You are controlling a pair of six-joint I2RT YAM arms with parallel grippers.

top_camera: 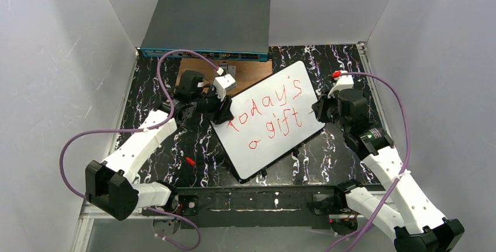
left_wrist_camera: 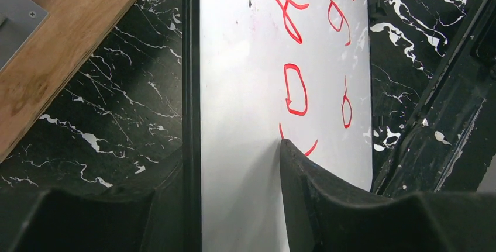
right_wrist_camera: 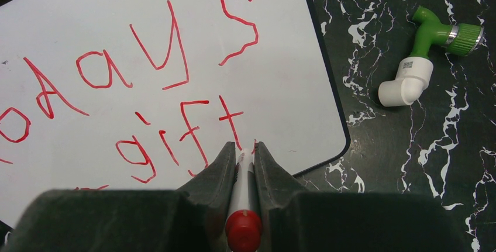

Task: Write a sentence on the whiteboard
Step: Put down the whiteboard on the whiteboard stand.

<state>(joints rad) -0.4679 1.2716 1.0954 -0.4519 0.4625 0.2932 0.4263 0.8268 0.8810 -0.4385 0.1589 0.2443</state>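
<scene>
Whiteboard (top_camera: 275,149) is being pinched at its long left edge by the left gripper (top_camera: 224,114). One finger (left_wrist_camera: 316,193) is pressing on the white face. The other finger is sitting just past the thin black edge.

The right gripper (right_wrist_camera: 245,149) is squeezing a red marker (right_wrist_camera: 241,187) tight between its fingers. The marker's tip is pointing at the white face just beside the "t" of "gift", close to the board's right edge. I cannot tell if the tip is touching.

The board is lying in the middle of the table (top_camera: 193,141), turned crooked. One corner is pointing at the table's far edge and one at the near edge. Red words (top_camera: 266,109) are filling the upper part: "today's", then a small "o", then "gift". Bare white is showing under "gift" and beside the "o", down to the near corner.

A wooden plate (top_camera: 254,76) is lying just beside the board's far-left edge. A grey box (top_camera: 205,27) is sitting behind it at the table's far edge. A small red thing (top_camera: 190,161) is lying on the black table between the left arm and the board. A green and white pipe piece (right_wrist_camera: 418,59) is lying past the board's right edge, apart from it. Black table is showing along the left edge and in front of the near corner.
</scene>
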